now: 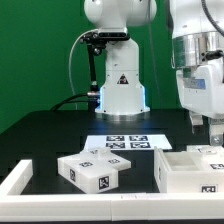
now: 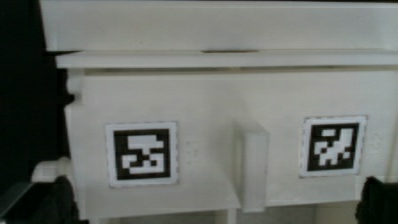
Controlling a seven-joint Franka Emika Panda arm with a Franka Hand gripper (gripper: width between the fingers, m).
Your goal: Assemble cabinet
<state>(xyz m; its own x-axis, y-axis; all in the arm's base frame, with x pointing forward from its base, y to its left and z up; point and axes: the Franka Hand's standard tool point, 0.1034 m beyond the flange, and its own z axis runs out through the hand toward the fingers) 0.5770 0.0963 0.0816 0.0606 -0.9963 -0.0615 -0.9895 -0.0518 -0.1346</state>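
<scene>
Fingers [image 1: 192,121] over white, tag-marked cabinet body [image 1: 185,172]

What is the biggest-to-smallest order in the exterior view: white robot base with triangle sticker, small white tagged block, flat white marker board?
Largest: white robot base.
Middle: small white tagged block, though it sits nearer the camera.
Smallest: flat white marker board.

The exterior camera stood low before the black matte surface [image 1: 40,140], facing across it toward the white robot base [image 1: 120,88] at middling range. The wrist camera looked from very near (two tags filled much of the frame) onto the large white boxy cabinet body [image 2: 214,110]. Both views shared only that cabinet body [image 1: 185,172], at the exterior view's right.
</scene>
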